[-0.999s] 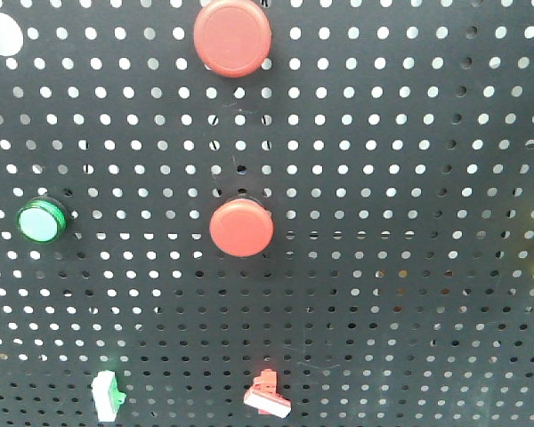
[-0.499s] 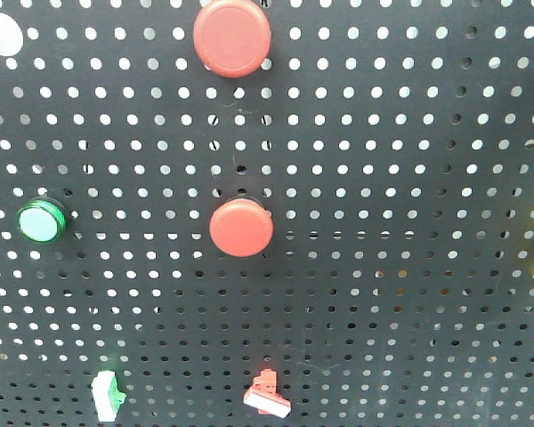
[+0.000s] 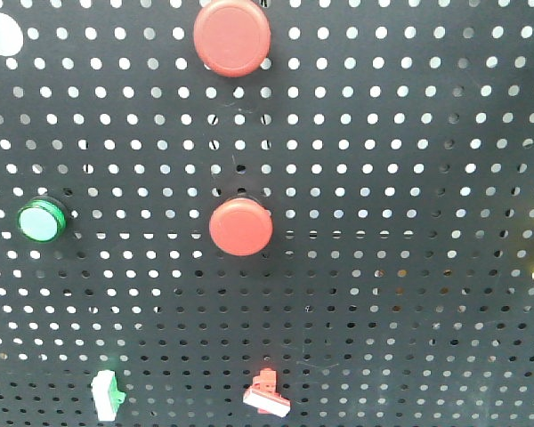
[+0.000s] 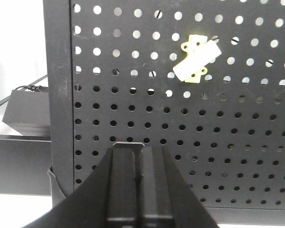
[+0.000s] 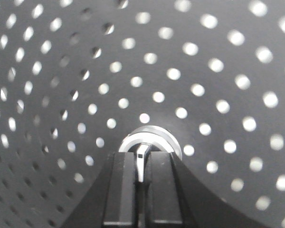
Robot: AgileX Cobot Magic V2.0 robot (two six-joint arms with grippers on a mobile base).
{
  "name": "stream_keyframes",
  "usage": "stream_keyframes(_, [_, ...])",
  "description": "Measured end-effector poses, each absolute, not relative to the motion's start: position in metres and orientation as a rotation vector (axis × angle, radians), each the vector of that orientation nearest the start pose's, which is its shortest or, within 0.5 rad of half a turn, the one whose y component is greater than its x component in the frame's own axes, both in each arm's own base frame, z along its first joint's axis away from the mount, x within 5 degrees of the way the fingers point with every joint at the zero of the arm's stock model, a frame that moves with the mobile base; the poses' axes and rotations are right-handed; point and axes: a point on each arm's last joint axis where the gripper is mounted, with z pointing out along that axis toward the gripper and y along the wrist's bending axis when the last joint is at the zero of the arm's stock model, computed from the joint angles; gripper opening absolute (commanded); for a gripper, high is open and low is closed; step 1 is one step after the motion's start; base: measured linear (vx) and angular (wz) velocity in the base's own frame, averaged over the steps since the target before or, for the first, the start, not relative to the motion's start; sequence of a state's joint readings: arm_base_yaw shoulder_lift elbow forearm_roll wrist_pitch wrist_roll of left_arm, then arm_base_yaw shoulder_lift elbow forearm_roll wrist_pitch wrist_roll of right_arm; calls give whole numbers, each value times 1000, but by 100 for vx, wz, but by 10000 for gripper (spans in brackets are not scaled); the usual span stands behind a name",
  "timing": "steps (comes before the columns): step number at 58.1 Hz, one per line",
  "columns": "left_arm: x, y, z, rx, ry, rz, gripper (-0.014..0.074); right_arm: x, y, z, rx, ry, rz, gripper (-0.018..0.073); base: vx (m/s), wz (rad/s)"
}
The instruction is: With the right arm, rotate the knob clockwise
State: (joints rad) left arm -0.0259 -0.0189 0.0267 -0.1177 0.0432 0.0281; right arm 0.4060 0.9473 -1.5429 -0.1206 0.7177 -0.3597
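In the right wrist view the knob (image 5: pixel 152 135) sits on the black pegboard (image 5: pixel 204 61), a silver ring with a thin silver handle pointing toward the camera. My right gripper (image 5: pixel 142 156) is shut on that handle, one black finger on each side of it. The left wrist view shows my left gripper (image 4: pixel 139 147) shut with nothing between its fingers, hanging in front of the pegboard's lower left corner. Neither gripper nor the knob shows in the front view.
On the pegboard (image 3: pixel 383 178) are two red round buttons (image 3: pixel 232 36) (image 3: pixel 241 227), a green button (image 3: pixel 42 221), a green-white toggle (image 3: pixel 108 397) and a red toggle (image 3: pixel 267 394). A yellow-white switch (image 4: pixel 195 64) is mounted above my left gripper. A black box (image 4: pixel 26 111) lies left of the board.
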Motion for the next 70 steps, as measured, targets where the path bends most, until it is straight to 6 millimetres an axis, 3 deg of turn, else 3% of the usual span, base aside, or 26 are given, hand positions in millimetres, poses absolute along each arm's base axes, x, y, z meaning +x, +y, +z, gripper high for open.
stream_keyframes(19, [56,-2,201,-45,1534,-96,-6,131,49,547,-125,1612,387,-9,0,0])
stream_keyframes(37, [56,-2,201,-45,1534,-96,-6,131,50,548,321,1623,821,-9,0,0])
stream_keyframes(59, [56,-2,201,-45,1534,-96,-6,132,50,547,430,1610,921,2,0,0])
stream_keyframes(70, [56,-2,201,-45,1534,-96,-6,132,49,547,429,1607,910,81,0,0])
